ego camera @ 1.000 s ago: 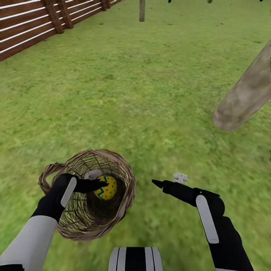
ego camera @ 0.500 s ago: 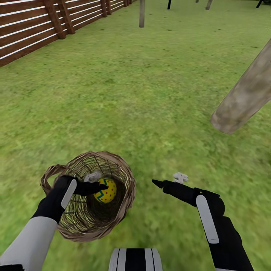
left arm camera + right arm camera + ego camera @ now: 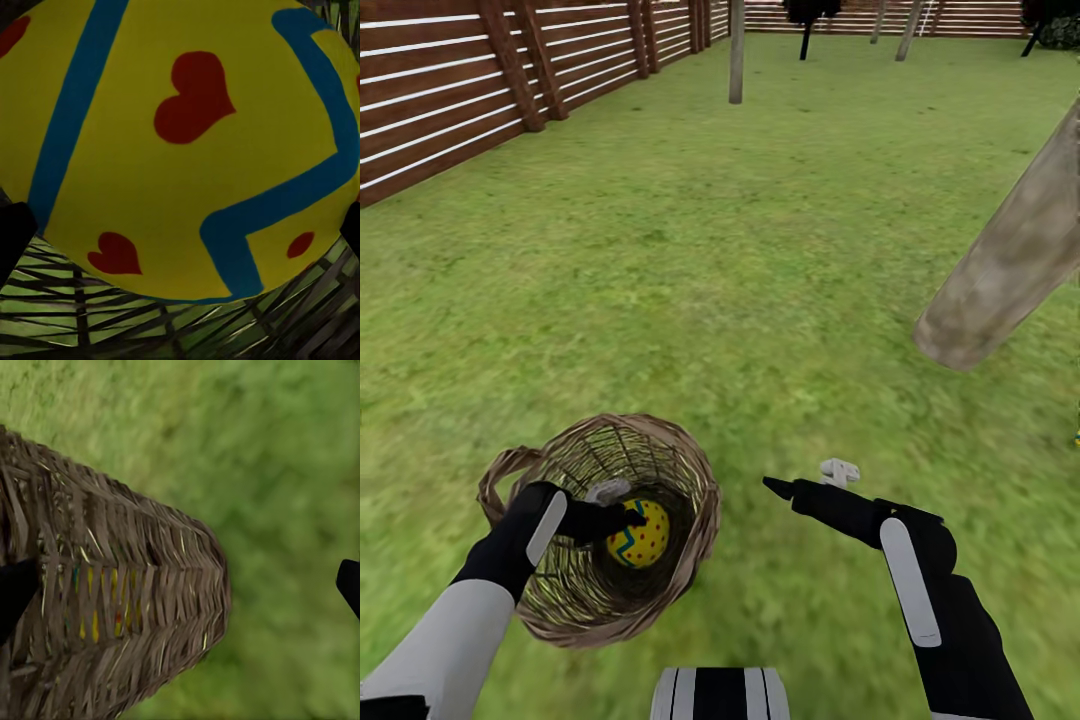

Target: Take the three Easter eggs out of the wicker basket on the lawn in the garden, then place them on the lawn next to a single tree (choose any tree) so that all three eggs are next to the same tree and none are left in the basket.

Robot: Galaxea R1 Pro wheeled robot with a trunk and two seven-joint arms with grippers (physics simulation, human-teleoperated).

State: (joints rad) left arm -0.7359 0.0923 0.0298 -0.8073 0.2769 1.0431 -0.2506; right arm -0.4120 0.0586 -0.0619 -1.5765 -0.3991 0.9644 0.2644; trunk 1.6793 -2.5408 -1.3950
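Egg (image 3: pixel 641 534) sits inside the basket (image 3: pixel 690 470), yellow with red dots and a blue zigzag band. Left gripper (image 3: pixel 628 516) is reached down into the basket, fingers on either side of the egg; in the left wrist view the egg (image 3: pixel 180 150) sits between the two dark fingertips (image 3: pixel 13 238), so it looks pinched. Basket stands on the lawn (image 3: pixel 740 250), handle toward the left arm. Right gripper (image 3: pixel 807 480) hovers over grass just right of the basket, fingers spread apart; right wrist view looks at the basket wall (image 3: pixel 112 607). Leaning trunk (image 3: pixel 1010 260) meets the ground ahead on the right. Fence (image 3: pixel 450 90) far left.
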